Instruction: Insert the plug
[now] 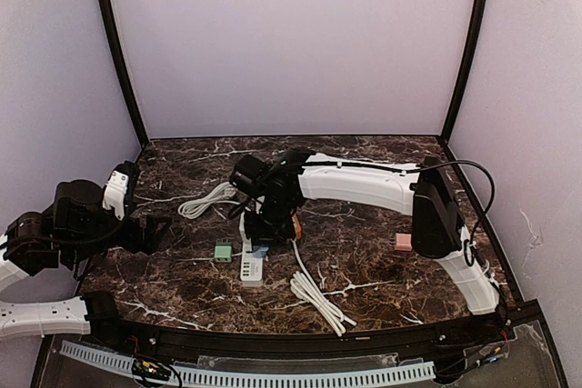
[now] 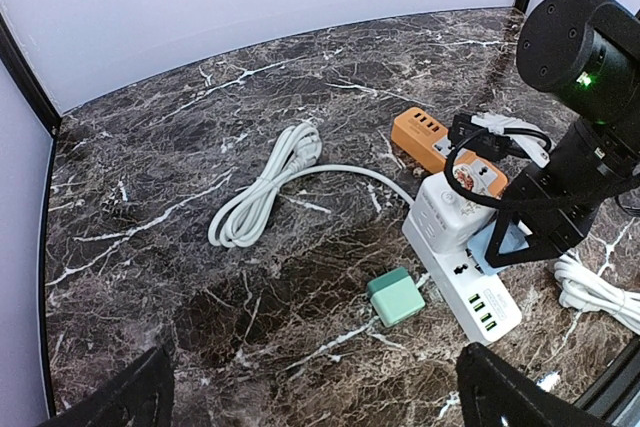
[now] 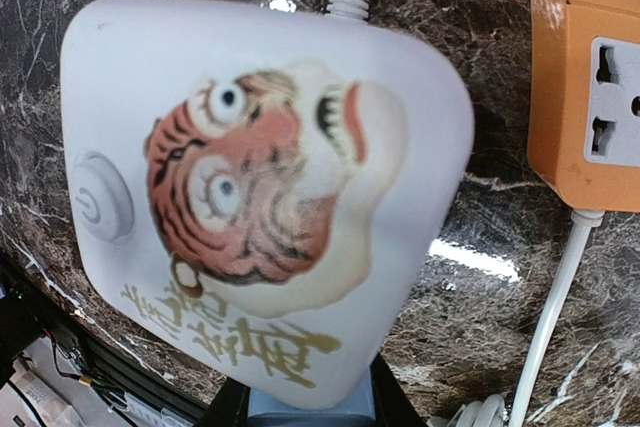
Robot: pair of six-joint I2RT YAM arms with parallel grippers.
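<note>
Presently: two strips, white strip (image 2: 472,292) and orange strip (image 2: 425,137); blue plug (image 2: 500,245) pinched between right fingers (image 2: 545,232); left fingers (image 2: 125,397) spread.

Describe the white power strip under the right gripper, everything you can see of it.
The white power strip lies flat on the marble table and looks like glossy plastic. One end is a raised, rounded block printed with a tiger face and gold characters, with a round power button beside them. The lower end shows a socket and four green USB ports. Its white cord leaves the block end. The right gripper holds a blue plug over the low part; contact is unclear.
</note>
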